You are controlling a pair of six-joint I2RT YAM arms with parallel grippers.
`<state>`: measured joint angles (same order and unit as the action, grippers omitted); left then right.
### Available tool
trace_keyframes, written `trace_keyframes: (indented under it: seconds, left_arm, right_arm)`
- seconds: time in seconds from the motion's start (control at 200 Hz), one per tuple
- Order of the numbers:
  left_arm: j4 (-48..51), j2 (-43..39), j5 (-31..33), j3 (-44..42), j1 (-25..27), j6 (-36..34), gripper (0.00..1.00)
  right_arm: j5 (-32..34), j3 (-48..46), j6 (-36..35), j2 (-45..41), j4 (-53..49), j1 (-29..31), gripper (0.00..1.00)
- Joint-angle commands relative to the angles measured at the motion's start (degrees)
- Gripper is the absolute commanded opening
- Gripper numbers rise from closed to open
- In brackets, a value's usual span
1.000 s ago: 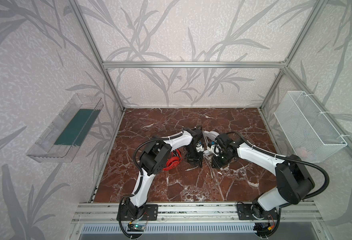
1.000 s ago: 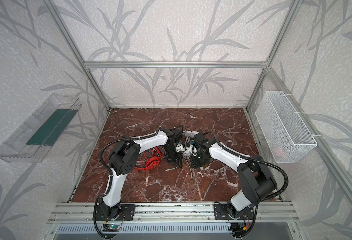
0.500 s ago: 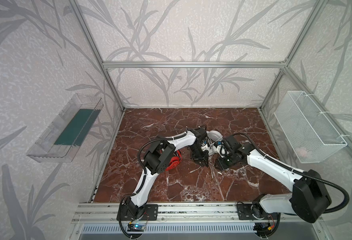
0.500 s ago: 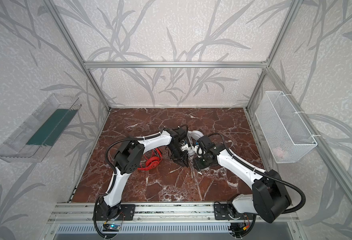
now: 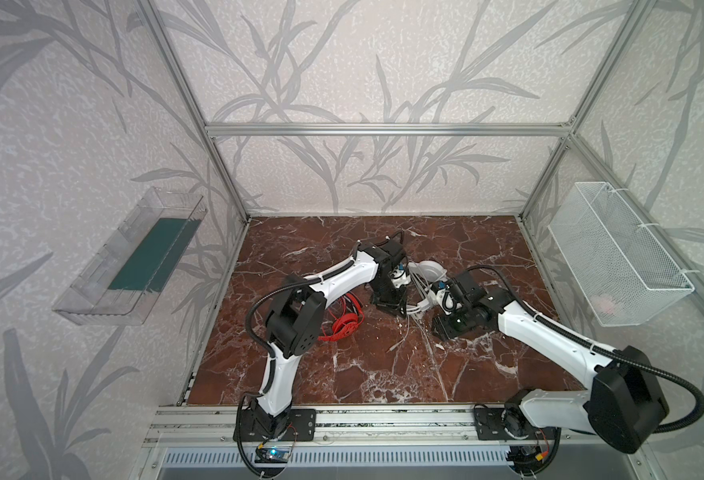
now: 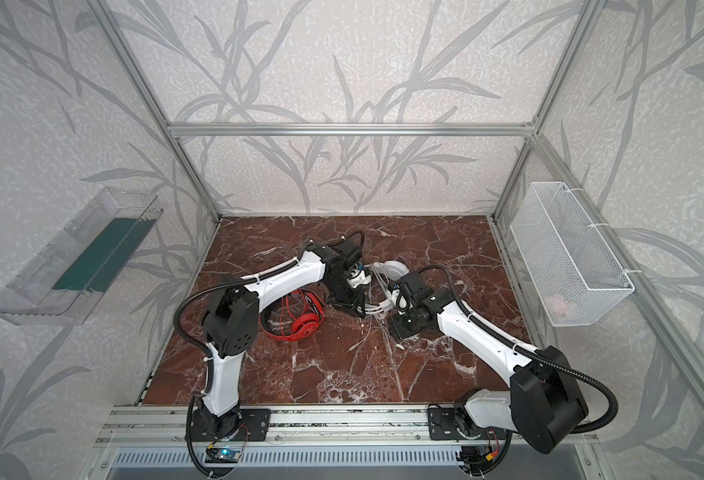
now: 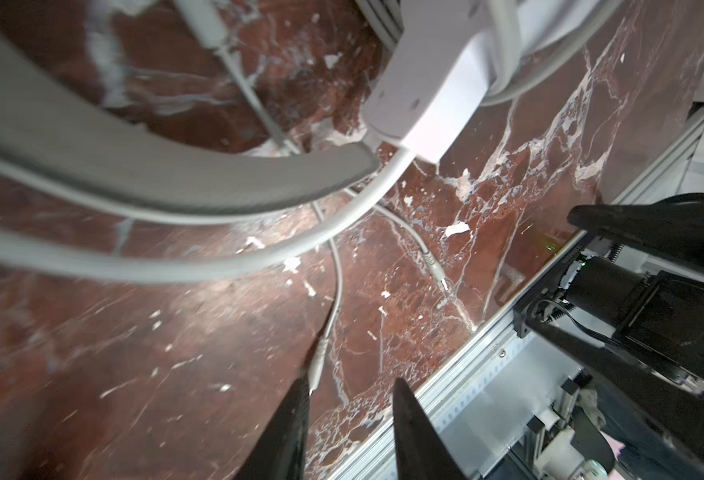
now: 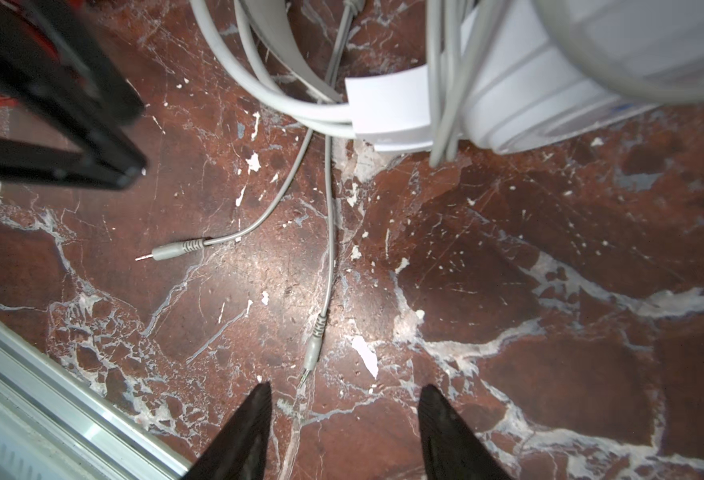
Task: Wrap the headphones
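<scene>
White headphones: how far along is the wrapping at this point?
Done: part of the cable is looped around the white headphones. In hand: nothing; the left pincer and right pincer are open and empty. Left: one plug and a second plug trail loose on the table, so those tails need winding. The red headphones lie apart; I cannot tell if they are wound.

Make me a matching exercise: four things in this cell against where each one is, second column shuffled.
Things:
1. red headphones
2. white headphones
3. basket
4. tray

Places:
a. table centre
b. hangs at the left
c. on the table, left of the white pair
d. hangs at the right

Pairs: 1-c, 2-a, 3-d, 4-b
</scene>
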<state>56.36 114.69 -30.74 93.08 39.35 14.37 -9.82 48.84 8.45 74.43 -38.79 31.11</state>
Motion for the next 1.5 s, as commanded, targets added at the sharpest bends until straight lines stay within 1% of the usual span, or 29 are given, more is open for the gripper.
trace_keyframes:
  seconds: [0.0, 0.125, 0.155, 0.245, 0.315, 0.385, 0.455, 0.645, 0.8, 0.98, 1.105, 1.205, 1.285, 1.39, 1.495]
  left_arm:
    - [0.07, -4.35, 6.82, -7.89, 1.40, -2.57, 0.29]
    - [-8.36, -8.51, 9.10, -17.72, 2.26, -2.32, 0.17]
    - [-10.36, -9.13, 9.42, -19.47, 2.40, -1.96, 0.16]
    - [-15.14, -9.81, 9.74, -22.45, 2.98, -0.72, 0.12]
    - [-16.91, -8.87, 10.02, -22.94, 3.66, -0.44, 0.07]
    - [-16.80, -6.66, 10.76, -21.88, 4.59, -1.25, 0.02]
    - [-16.42, -4.47, 10.81, -19.94, 5.91, -2.35, 0.00]
    - [-14.90, 1.43, 9.38, -13.11, 9.89, -4.61, 0.00]
    - [-14.05, 3.77, 8.34, -9.44, 10.23, -6.84, 0.00]
    - [-13.17, 5.28, 7.01, -5.55, 10.24, -6.93, 0.00]
    - [-13.90, 2.01, 7.01, -6.38, 9.37, -5.42, 0.00]
    - [-13.85, -2.48, 8.74, -7.59, 8.33, -4.15, 0.00]
    - [-14.21, -6.88, 9.75, -9.17, 6.55, -2.46, 0.00]
    - [-16.16, -13.59, 11.13, -12.68, 2.80, 0.34, 0.00]
    - [-18.29, -19.72, 12.50, -16.37, -2.77, 4.01, 0.09]
  right_arm:
    - [1.76, -1.24, 0.32, -2.77, 1.09, -0.10, 0.60]
    - [3.56, -2.15, 0.66, -5.43, 2.37, -0.09, 0.64]
    - [3.97, -2.25, 0.66, -5.97, 2.45, -0.09, 0.64]
    - [4.52, -2.56, 0.30, -7.13, 2.35, -0.10, 0.65]
    - [4.66, -2.87, 0.15, -7.53, 1.77, -0.09, 0.66]
    - [4.64, -3.29, 0.35, -8.02, 1.44, -0.10, 0.66]
    - [4.38, -3.82, 0.84, -8.64, 1.56, -0.09, 0.66]
    - [3.75, -4.71, 1.60, -9.44, 0.58, -0.09, 0.66]
    - [3.90, -6.04, 3.40, -10.17, -0.21, -0.13, 0.66]
    - [3.93, -7.09, 4.34, -11.11, -0.39, -0.11, 0.67]
    - [3.48, -7.34, 4.25, -11.24, -0.51, -0.11, 0.67]
    - [2.59, -7.88, 5.65, -11.15, 0.23, -0.05, 0.67]
    - [2.34, -8.51, 7.64, -11.00, 1.54, 0.65, 0.67]
    - [4.55, -8.33, 11.24, -10.00, 2.83, 3.36, 0.69]
    - [7.87, -6.50, 15.04, -7.36, 3.50, 7.17, 0.71]
